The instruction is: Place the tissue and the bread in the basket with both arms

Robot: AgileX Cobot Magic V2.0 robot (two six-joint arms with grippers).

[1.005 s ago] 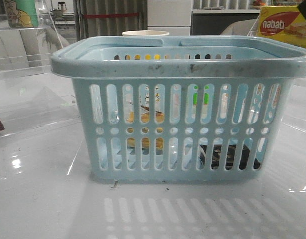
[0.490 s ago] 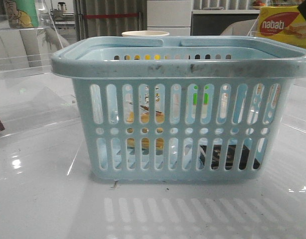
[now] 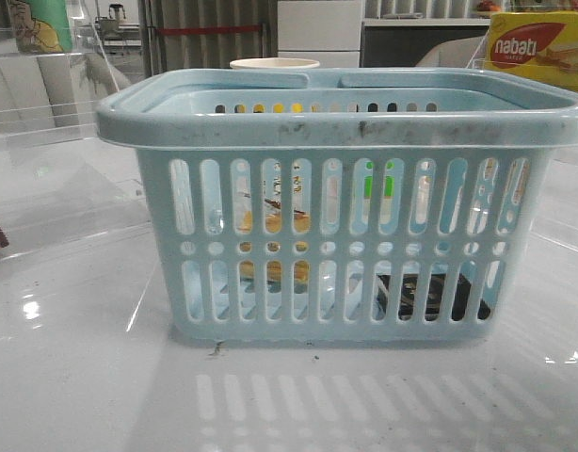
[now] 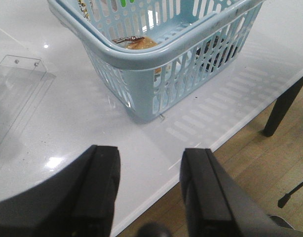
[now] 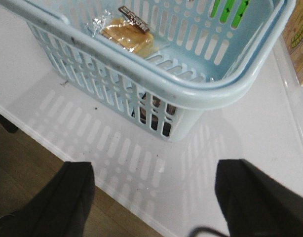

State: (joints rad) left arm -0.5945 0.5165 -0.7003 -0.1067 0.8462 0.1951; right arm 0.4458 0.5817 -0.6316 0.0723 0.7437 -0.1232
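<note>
Almost nothing had shifted over the last second: from the front the basket [image 3: 341,202] stood just where it had been on the white tabletop [image 3: 91,377], and the dark bit of an arm at the top right edge of that view was now gone. The bread [image 5: 128,35] lay in its clear bag on the basket floor, and the tissue [image 3: 430,297] sat low in the opposite corner, a dark shape behind the slots. Both arms hung back over the near edge of the tabletop, well apart from the basket. The left tool [image 4: 151,190] was spread wide with nothing between its fingers, and the right tool [image 5: 154,197] was likewise released and bare. To my eye the job looked done, with both items inside and only the retreat left.
</note>
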